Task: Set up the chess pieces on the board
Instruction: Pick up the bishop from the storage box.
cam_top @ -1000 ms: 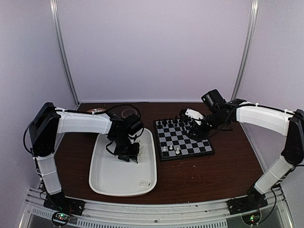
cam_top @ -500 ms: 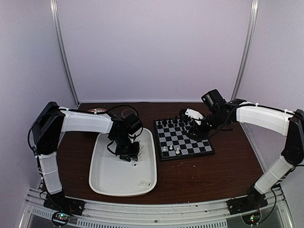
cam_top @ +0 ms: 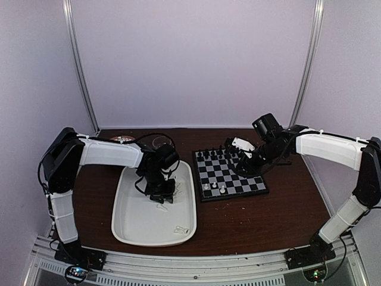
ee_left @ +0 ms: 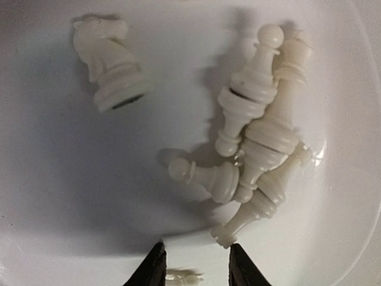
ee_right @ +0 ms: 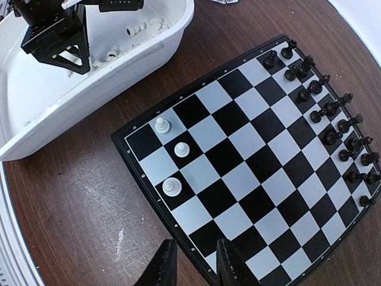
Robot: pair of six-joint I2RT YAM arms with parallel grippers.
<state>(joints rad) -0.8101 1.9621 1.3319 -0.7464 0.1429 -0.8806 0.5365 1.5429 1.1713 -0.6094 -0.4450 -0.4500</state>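
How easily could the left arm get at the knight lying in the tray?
Probably yes. The knight lies alone on the tray floor, apart from the heaped pieces, and the left gripper hovers over that tray, jaws apart, nothing in between.

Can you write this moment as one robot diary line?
left gripper: open, over loose white pieces in tray | right gripper: open, above board | board: three white pieces standing

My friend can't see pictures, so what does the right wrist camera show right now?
A chessboard on a brown table has three white chess pieces near one edge and black pieces lined along the opposite edge. A white tray with more white pieces sits beside it, and the right tool hangs open above.
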